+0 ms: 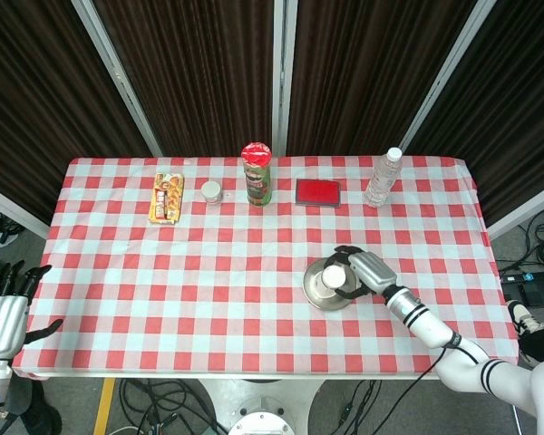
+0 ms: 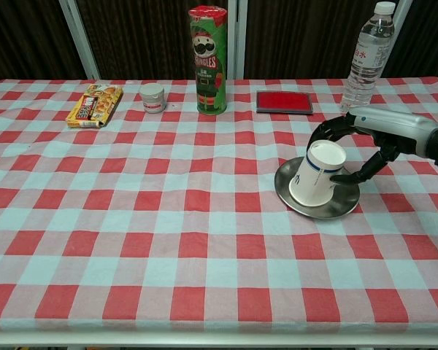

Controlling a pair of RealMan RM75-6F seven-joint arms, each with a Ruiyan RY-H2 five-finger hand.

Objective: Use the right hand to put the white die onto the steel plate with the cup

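A steel plate (image 1: 318, 294) (image 2: 344, 205) lies right of the table's middle with a white paper cup (image 1: 333, 272) (image 2: 314, 176) on it, bottom up and leaning. My right hand (image 1: 364, 271) (image 2: 371, 130) reaches in from the right. Its fingers arch around the cup's raised end and the thumb touches the cup's side. No white die shows in either view, and the hand and cup hide whatever lies between them. My left hand (image 1: 4, 306) hangs off the table's left front corner with its fingers spread and holding nothing.
Along the far edge stand a snack box (image 1: 166, 197), a small white jar (image 1: 211, 191), a Pringles can (image 1: 257, 174), a flat red case (image 1: 317, 192) and a water bottle (image 1: 382, 177). Red checked cloth covers the table.
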